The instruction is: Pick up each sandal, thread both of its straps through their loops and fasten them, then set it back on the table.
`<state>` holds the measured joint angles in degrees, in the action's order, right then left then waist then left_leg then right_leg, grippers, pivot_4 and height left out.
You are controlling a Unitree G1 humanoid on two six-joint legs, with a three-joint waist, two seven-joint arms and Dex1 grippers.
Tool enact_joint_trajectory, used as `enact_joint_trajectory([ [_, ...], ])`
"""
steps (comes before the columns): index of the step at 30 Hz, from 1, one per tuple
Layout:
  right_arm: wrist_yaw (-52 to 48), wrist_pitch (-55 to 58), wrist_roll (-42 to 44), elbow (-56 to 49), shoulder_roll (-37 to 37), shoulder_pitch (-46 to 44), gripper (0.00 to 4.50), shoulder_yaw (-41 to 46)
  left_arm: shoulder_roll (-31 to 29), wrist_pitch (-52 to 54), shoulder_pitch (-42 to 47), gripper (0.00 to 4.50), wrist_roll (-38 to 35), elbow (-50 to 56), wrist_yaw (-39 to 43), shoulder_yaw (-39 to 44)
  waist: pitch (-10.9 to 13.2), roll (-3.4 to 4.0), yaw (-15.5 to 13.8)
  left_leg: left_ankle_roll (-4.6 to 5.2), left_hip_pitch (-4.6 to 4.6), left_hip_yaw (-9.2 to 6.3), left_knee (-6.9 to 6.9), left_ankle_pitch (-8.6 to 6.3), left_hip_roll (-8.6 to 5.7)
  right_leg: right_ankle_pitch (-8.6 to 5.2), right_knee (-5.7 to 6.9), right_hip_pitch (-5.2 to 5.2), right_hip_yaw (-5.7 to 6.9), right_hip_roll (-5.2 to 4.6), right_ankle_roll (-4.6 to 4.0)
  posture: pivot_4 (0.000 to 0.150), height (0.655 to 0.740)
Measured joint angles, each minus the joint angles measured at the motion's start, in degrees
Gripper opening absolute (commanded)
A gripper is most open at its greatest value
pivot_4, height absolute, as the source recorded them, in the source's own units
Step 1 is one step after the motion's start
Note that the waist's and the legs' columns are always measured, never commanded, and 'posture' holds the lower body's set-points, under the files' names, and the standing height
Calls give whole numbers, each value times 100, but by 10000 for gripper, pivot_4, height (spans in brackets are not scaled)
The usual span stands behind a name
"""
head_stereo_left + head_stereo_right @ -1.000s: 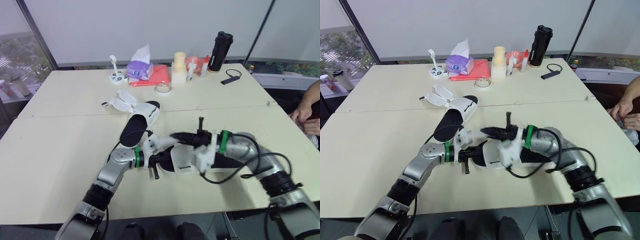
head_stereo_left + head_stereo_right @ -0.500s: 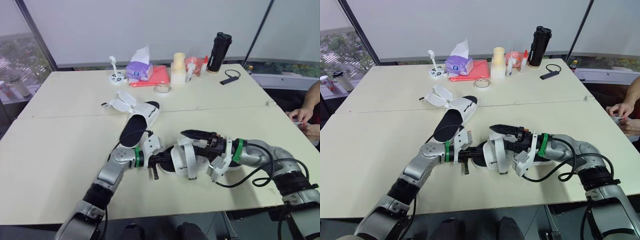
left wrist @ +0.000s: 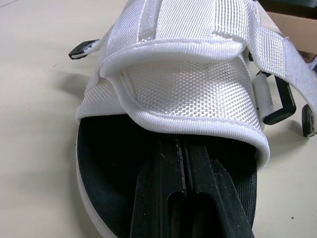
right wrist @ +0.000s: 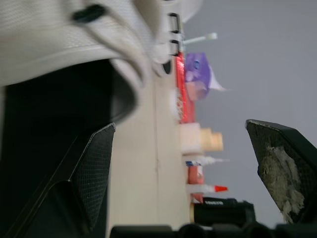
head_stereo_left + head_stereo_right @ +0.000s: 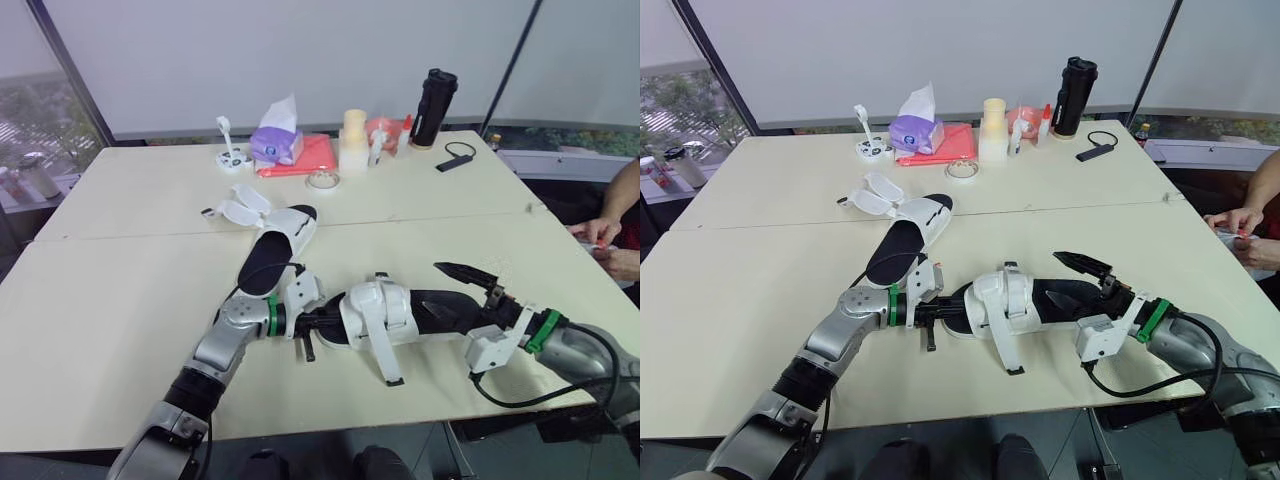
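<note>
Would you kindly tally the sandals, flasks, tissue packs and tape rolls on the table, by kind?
Sandals: 2, the near sandal and the far sandal
Black flask: 1
Tissue pack: 1
Tape roll: 1
Total: 5

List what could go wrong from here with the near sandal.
1. The left gripper lies shut under the toe upper of the near sandal, apparently clamping nothing; a lift could let the sandal slide off.
2. The loose strap hangs off the near side, tip on the table; it may snag or drag.
3. The right gripper is open at the heel; pushing in could shove the sandal toward the far sandal.
</note>
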<state>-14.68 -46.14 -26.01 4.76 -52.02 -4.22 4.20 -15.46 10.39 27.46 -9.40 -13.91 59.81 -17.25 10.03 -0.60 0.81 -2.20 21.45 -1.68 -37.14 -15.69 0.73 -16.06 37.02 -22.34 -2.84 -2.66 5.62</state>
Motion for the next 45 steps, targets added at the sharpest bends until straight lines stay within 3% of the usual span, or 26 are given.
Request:
enact_joint_trajectory([
  [4, -380, 854, 835, -228, 78, 252, 44472, 185, 10, -10, 9, 0, -1, -13, 25, -1, 0, -1, -17, 0, 2, 0, 0, 0, 0, 5, -2, 1, 1, -1, 9, 1500, 7400],
  [6, -1245, 3128, 3487, -819, 74, 626, 44472, 459, 23, -11, 27, 0, -2, -37, 47, -2, 3, 2, -33, 0, 5, -12, -2, 0, 5, 9, -5, 11, 0, -2, 16, 1500, 7400],
  [7, -1697, 4860, 5724, -1243, -208, 931, 44472, 835, 42, -13, 48, 0, -2, -62, 67, -9, 6, 7, -48, 2, 10, -16, -6, -1, 14, 9, -8, 16, 0, -7, 16, 1500, 7400],
  [9, -2267, 6898, 8535, -1925, -978, 1486, 44472, 1282, 0, -26, 30, 0, -6, -85, 124, 12, 9, 9, -29, 20, 2, -15, 2, -11, 12, 5, -16, 32, -1, -1, 10, 1500, 7400],
  [11, -2599, 7998, 9963, -2841, -1220, 1614, 44472, 1274, -9, -62, 84, 0, 5, -157, 136, 10, 3, -14, 9, 58, -9, -20, 2, -33, 30, -10, -25, 64, 1, 19, -18, 1500, 7400],
  [12, -2667, 8283, 10234, -3160, -1212, 1570, 44472, 1177, 43, -63, 117, 0, 20, -188, 121, 5, 1, -12, 0, 58, -13, -23, 0, -33, 29, -15, -31, 71, 7, 21, -20, 1500, 7400],
  [16, -2645, 9028, 10384, -3404, -1156, 1373, 44472, 689, 90, -98, 133, 0, 22, -197, 133, -60, -3, -7, -48, 57, 13, -19, -18, -33, 19, -13, -50, 26, 5, 11, -17, 1500, 7400],
  [21, -2682, 9389, 9955, -3255, -767, 956, 44472, 191, 49, -137, 141, 0, 25, -141, 138, -133, -4, -9, -44, 57, 42, -18, -18, -33, 10, 9, -70, 4, -1, 2, 23, 1500, 7400],
  [33, -3029, 9849, 8970, -2462, -105, 153, 44472, -350, -51, -192, 102, 0, 96, 4, 43, -215, -7, -7, -26, 57, 42, -17, -14, -33, 11, 10, -71, 2, 1, 8, 24, 1500, 7400],
  [36, -3170, 10032, 8913, -2459, 39, 20, 35479, -488, -52, -192, 85, 0, 96, 19, 19, -215, -7, -7, -26, 57, 43, -17, -14, -33, 11, 10, -71, 2, 2, 8, 24, 1500, 7400],
  [43, -3318, 10074, 8489, -2452, 358, -153, 408, -642, -45, -194, 46, 0, 96, 58, -23, -226, -8, -6, -25, 57, 42, -17, -15, -33, 10, 10, -71, 3, 2, 6, 24, 1500, 7400],
  [45, -3367, 10093, 8432, -2460, 358, -156, 408, -641, -45, -195, 42, 0, 96, 62, -27, -226, -8, -6, -24, 57, 42, -16, -14, -33, 11, 10, -71, 2, 3, 7, 24, 1500, 7400],
])
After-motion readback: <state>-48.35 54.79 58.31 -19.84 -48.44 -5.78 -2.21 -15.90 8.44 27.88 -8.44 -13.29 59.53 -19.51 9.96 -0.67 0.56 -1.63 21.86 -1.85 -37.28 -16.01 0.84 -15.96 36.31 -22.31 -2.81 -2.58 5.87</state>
